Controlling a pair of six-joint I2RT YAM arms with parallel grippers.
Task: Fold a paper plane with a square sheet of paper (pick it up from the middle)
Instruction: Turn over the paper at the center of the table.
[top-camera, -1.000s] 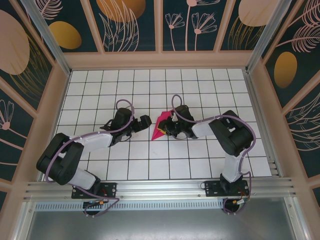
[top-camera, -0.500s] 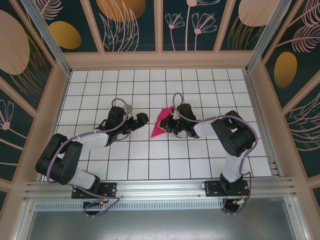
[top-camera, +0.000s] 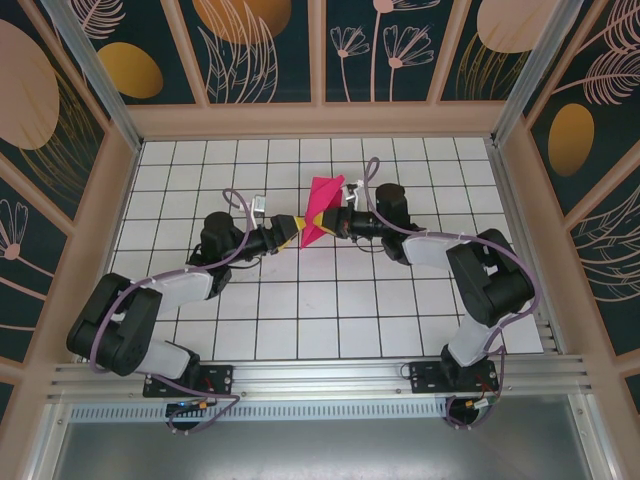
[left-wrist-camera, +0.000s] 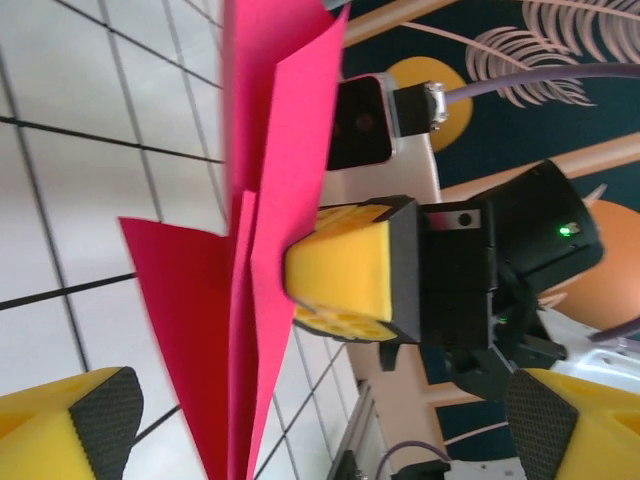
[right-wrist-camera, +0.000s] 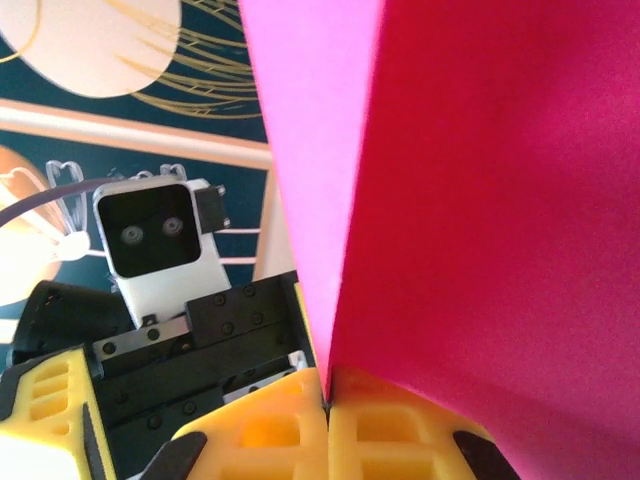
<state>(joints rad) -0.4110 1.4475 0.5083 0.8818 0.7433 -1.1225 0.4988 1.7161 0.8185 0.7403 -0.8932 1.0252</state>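
The magenta-pink sheet of paper (top-camera: 322, 205) is folded into a creased, pointed shape and is held up off the tiled floor, point downward. My right gripper (top-camera: 339, 222) is shut on its fold. In the right wrist view the yellow fingers (right-wrist-camera: 400, 435) pinch the paper (right-wrist-camera: 480, 200) at its crease. My left gripper (top-camera: 291, 229) faces it from the left and is open. In the left wrist view the paper (left-wrist-camera: 255, 230) hangs between my two spread fingertips (left-wrist-camera: 95, 420), touching neither, with the right gripper's yellow finger (left-wrist-camera: 345, 275) pressed against its far side.
White tiled floor (top-camera: 330, 320) with black grid lines, fenced by tan walls (top-camera: 320, 120) and patterned panels. A metal rail (top-camera: 320, 375) runs along the near edge by the arm bases. Both arms meet at mid-floor, and their purple cables (top-camera: 240, 200) loop above them.
The right gripper closed on the paper, lifted it off the floor and carried it back and up. The left gripper swung right to straddle it.
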